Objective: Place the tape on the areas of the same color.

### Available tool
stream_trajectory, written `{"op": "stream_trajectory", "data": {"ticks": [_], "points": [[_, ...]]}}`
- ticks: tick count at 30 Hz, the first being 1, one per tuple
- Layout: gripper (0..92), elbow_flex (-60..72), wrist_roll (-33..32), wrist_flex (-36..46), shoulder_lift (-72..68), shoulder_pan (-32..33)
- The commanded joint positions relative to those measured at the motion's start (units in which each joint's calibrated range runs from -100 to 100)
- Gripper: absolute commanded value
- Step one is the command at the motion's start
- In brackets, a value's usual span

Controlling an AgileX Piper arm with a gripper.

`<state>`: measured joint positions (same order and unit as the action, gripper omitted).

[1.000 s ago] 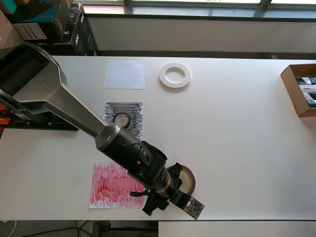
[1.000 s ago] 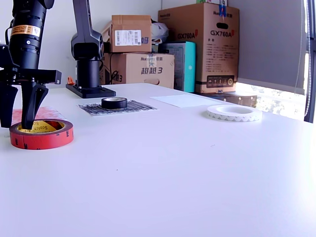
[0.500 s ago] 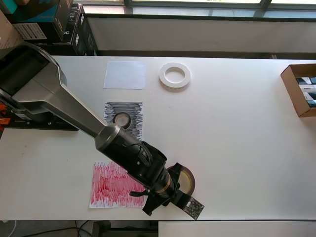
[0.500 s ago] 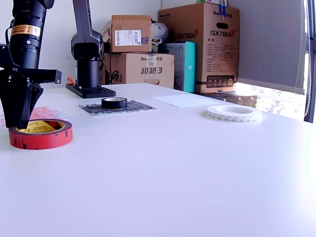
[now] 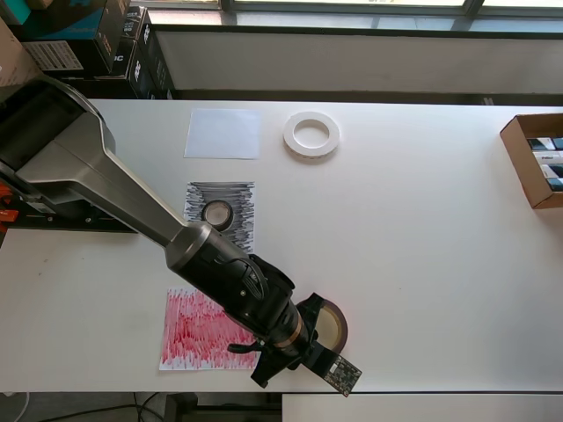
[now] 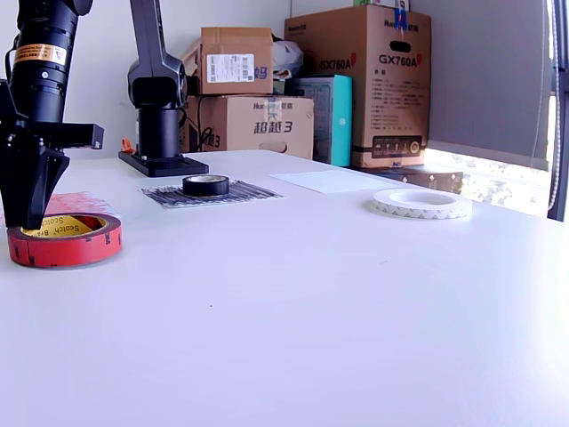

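My gripper [image 6: 30, 221] is shut on the near rim of the dark red-brown roll [image 6: 67, 249], which has a yellowish core and sits at table level by the red scribble sheet [image 6: 82, 203]. In the overhead view the gripper [image 5: 303, 332] covers the roll's left side; the roll [image 5: 342, 323] lies just right of the red sheet [image 5: 198, 330]. The small black roll [image 5: 205, 213] lies on the black scribble sheet [image 5: 237, 195]. The white ring [image 5: 293, 134] lies on bare table right of the plain white sheet [image 5: 223, 134].
The arm's base [image 6: 162, 133] stands at the far end of the table, with cardboard boxes [image 6: 357, 80] behind it. In the overhead view an open cardboard box [image 5: 528, 163] sits at the right table edge. The table's front edge runs just below the gripper.
The fingers, open astride the roll's rim a second ago, have shut on it. The roll has since shifted a little to the exterior view's left, toward the red sheet.
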<state>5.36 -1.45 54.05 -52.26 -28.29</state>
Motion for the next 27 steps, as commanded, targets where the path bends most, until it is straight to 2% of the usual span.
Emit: {"op": "stream_trajectory", "data": {"ticks": [1,9,14,20,27], "points": [[12.9,0.3,0.3,0.0,2.0,-0.8],[13.3,-8.7,0.5,0.0,14.4,-4.0],[13.3,-19.2,4.6,-0.6,19.6,-6.3],[13.3,-26.2,7.8,-0.8,21.2,-7.0],[13.3,-29.0,8.2,-3.4,21.1,-6.3]]}}
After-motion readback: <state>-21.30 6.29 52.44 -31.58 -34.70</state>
